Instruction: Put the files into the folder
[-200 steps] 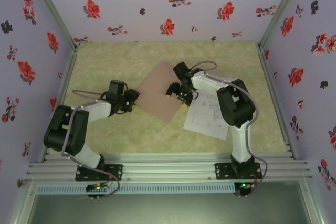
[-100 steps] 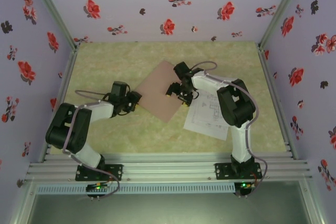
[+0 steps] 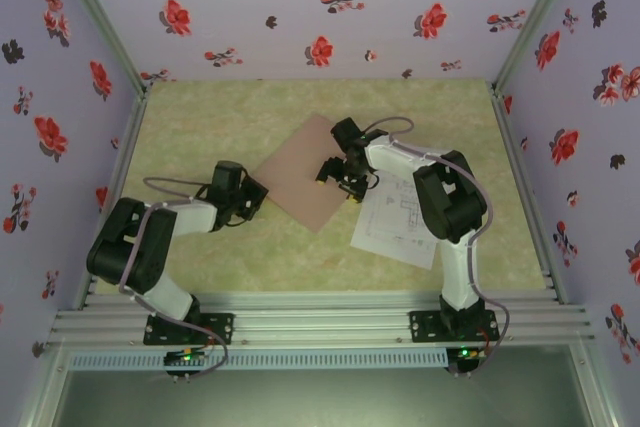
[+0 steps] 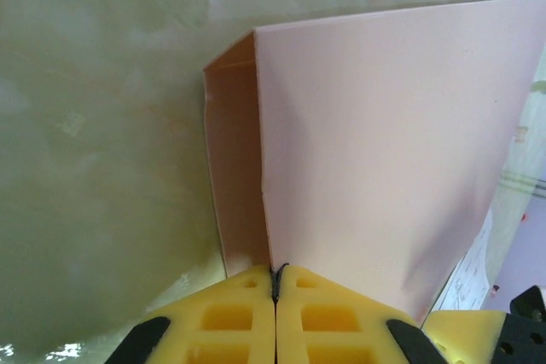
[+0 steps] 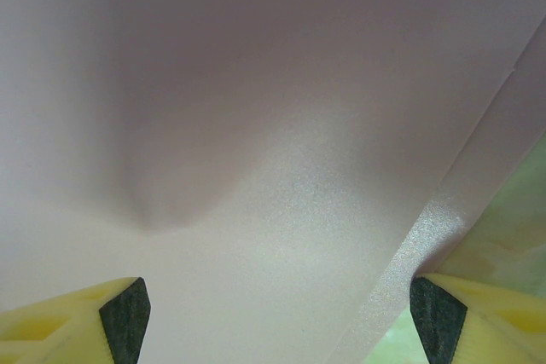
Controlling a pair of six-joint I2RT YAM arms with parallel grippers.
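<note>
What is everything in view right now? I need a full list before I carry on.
folder: one, pinkish-brown, middle of the table, cover parted from the back at the corner nearest the left arm.
files: white printed sheets, number unclear, beside the folder on its right, partly under the right arm.
table: one, mottled yellow-green, under everything.
walls: three, lilac with red flowers, around the table.
rails: silver, near edge, carrying both arm bases.
left hand: one, yellow fingers, shut on the folder's corner.
right hand: one, yellow fingers with black pads, open, low over the folder near its right edge.
</note>
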